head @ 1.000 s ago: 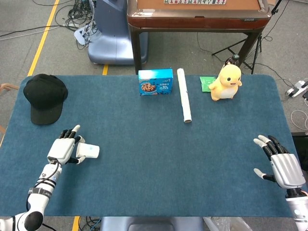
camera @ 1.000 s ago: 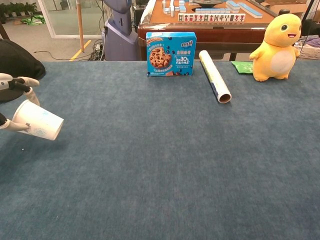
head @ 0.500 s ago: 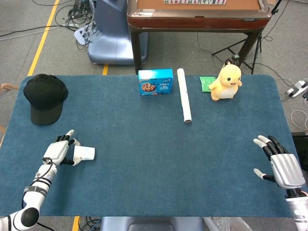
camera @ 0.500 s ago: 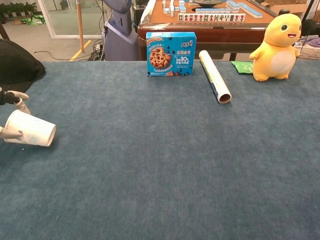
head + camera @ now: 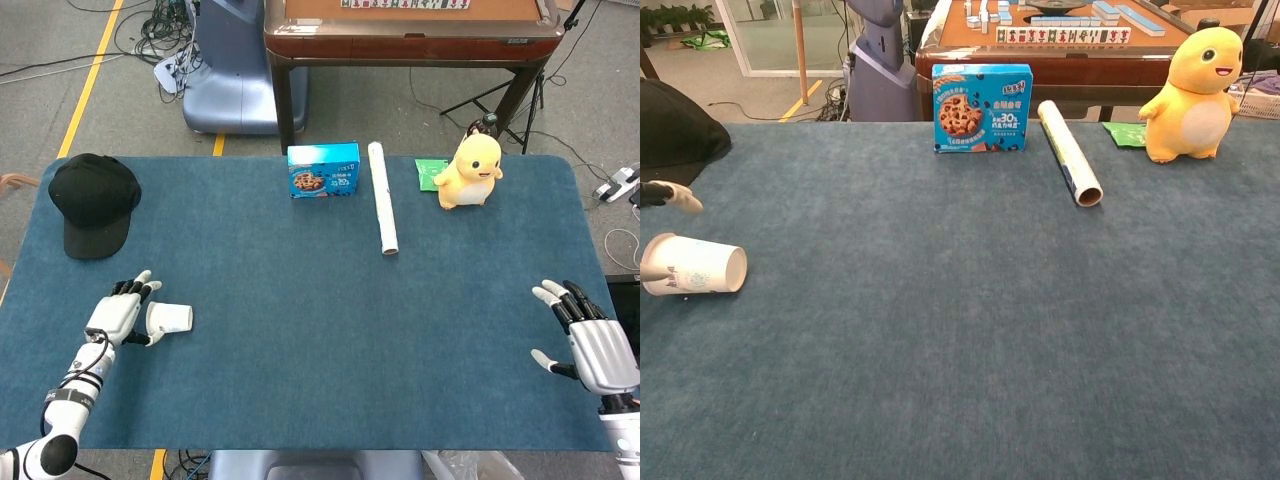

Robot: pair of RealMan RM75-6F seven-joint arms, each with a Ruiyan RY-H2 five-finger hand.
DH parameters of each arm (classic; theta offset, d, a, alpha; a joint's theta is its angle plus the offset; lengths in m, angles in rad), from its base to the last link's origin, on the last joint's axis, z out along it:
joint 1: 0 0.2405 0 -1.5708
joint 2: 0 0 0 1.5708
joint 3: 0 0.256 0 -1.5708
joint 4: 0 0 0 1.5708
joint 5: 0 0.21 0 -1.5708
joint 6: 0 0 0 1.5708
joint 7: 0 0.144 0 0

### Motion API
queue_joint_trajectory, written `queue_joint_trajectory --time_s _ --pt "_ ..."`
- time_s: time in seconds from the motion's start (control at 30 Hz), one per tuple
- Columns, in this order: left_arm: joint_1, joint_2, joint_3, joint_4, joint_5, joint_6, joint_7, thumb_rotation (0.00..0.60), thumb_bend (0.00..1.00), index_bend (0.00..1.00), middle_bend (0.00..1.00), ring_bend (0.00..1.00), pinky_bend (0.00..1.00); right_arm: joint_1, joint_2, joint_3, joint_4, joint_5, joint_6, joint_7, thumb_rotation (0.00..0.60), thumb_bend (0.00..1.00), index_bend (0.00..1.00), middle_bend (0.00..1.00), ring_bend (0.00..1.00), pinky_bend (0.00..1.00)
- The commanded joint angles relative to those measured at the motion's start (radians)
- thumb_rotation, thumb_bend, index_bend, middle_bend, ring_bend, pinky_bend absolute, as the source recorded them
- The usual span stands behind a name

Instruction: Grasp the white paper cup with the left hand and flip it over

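The white paper cup (image 5: 171,319) lies on its side on the blue table cloth (image 5: 320,300) at the front left, its mouth facing left. My left hand (image 5: 117,316) sits just left of the cup's mouth with its fingers spread and lifted off the cup. Only its thumb tip reaches along the cup's near side. In the chest view just two fingertips (image 5: 678,196) of that hand show at the left edge. My right hand (image 5: 592,345) hovers at the front right corner, fingers spread, holding nothing.
A black cap (image 5: 93,200) lies at the back left. Along the far edge stand a blue cookie box (image 5: 323,170), a paper roll (image 5: 381,210), a green packet (image 5: 430,172) and a yellow duck toy (image 5: 471,170). A wooden table (image 5: 410,30) stands beyond.
The left hand lowered the tilted cup onto the cloth, laid it on its side and spread its fingers away from it. The right hand barely moved.
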Motion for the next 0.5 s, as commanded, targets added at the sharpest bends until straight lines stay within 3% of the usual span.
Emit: queue_joint_trajectory --time_s 0.03,0.27,0.5 --pt "-0.001 -0.005 0.019 -0.023 0.047 0.082 0.079 0.6 0.2 0.17 0.0 0.0 0.0 -0.002 0.002 0.001 -0.001 0.001 0.003 0.002 0.6 0.0 0.21 0.16 0.08 0.32" --pt "-0.009 -0.012 0.053 -0.095 0.122 0.18 0.234 0.6 0.2 0.23 0.0 0.0 0.0 -0.008 0.01 0.003 -0.007 0.001 0.013 0.008 0.6 0.0 0.21 0.16 0.08 0.32" --pt "-0.064 -0.002 0.069 -0.185 0.033 0.18 0.437 0.6 0.2 0.24 0.0 0.0 0.0 -0.014 0.022 0.006 -0.013 0.004 0.024 0.017 0.6 0.0 0.21 0.16 0.08 0.32"
